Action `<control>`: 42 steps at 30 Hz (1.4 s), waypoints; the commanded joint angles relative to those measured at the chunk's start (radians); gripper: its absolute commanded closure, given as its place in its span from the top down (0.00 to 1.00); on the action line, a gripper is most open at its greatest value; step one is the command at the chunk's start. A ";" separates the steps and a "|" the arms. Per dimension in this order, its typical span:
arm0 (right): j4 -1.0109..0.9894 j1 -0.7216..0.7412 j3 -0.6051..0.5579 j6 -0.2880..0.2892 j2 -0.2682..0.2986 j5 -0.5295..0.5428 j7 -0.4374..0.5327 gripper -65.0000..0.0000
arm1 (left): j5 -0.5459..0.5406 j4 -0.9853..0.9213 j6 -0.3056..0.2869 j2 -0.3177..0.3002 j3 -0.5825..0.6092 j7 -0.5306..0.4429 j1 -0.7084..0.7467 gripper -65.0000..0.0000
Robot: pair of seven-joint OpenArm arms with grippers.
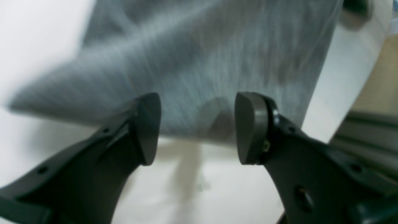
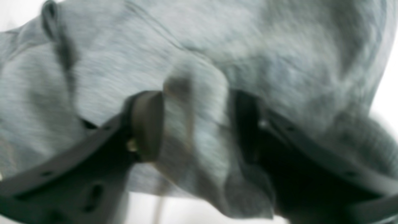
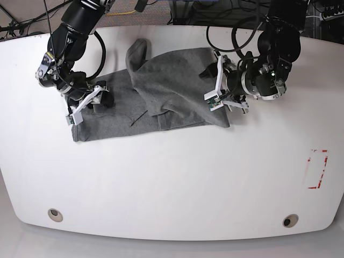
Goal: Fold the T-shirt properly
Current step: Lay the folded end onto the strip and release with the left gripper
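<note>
T-shirt (image 3: pixel 161 102) lies part-folded across the back half of the white surface (image 3: pixel 172 183). Left hand (image 1: pixel 197 127) stands wide and empty at one shirt edge; right hand (image 2: pixel 196 124) is wide with a fabric fold between its fingers, grip unclear. I'd lift both clear together, straight off the shirt, so the fold doesn't drag.

A robotics lab test station: two black robot arms (image 3: pixel 70 32) are mounted over a bare white surface (image 3: pixel 172 183) with rounded corners and bolt holes (image 3: pixel 54 214), black cables (image 3: pixel 226 32) trailing behind the rig and a red rectangle of tape (image 3: pixel 317 169) marking one spot near its edge.
</note>
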 commanded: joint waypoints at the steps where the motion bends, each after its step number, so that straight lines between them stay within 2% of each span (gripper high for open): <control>1: 0.082 0.021 0.001 0.003 -0.007 0.023 -0.003 0.69 | -0.014 -0.025 -0.001 -0.038 -0.004 -0.051 0.009 0.54; 3: 0.148 0.020 0.001 0.003 -0.021 0.023 -0.040 0.75 | -0.014 -0.053 -0.001 -0.066 -0.006 -0.073 0.026 0.54; 5: 0.201 0.018 0.001 0.003 -0.031 0.026 -0.082 0.76 | -0.012 -0.091 -0.001 -0.086 -0.006 -0.084 0.029 0.54; 9: 0.235 0.016 -0.044 0.003 -0.052 0.125 -0.140 0.75 | -0.014 -0.136 -0.001 -0.103 -0.027 -0.088 0.040 0.54; 12: 0.212 0.010 -0.110 0.003 -0.052 0.181 -0.143 0.75 | -0.015 -0.130 -0.001 -0.103 -0.070 -0.088 0.063 0.54; 15: 0.183 0.010 -0.191 0.003 -0.055 0.191 -0.140 0.75 | -0.017 -0.085 -0.001 -0.103 -0.107 -0.084 0.084 0.54; 21: 0.099 0.013 -0.314 0.003 -0.055 0.195 -0.100 0.75 | -0.027 0.128 -0.001 -0.094 -0.174 -0.082 0.170 0.54; 25: 0.025 0.013 -0.375 0.003 -0.055 0.191 -0.053 0.75 | -0.124 0.148 -0.001 -0.041 -0.185 -0.082 0.172 0.54; 27: -0.006 0.013 -0.383 0.003 -0.054 0.195 -0.042 0.75 | -0.132 0.143 -0.001 -0.015 -0.182 -0.082 0.172 0.54; 30: -0.018 0.012 -0.381 0.003 -0.054 0.192 -0.026 0.75 | -0.089 0.110 -0.001 0.040 -0.151 -0.082 0.172 0.54; 34: -0.015 0.006 -0.380 0.003 -0.054 0.197 -0.002 0.74 | 0.022 0.033 -0.001 0.098 -0.098 -0.082 0.170 0.54; 36: -0.010 0.010 -0.378 0.003 -0.055 0.197 0.001 0.70 | 0.069 -0.007 -0.001 0.115 -0.085 -0.082 0.170 0.54; 38: 0.020 0.012 -0.377 0.003 -0.055 0.197 0.001 0.61 | 0.128 -0.059 -0.001 0.132 -0.085 -0.084 0.170 0.54; 42: 0.049 0.013 -0.349 0.003 -0.054 0.197 0.001 0.44 | 0.172 -0.119 -0.001 0.135 -0.089 -0.084 0.170 0.54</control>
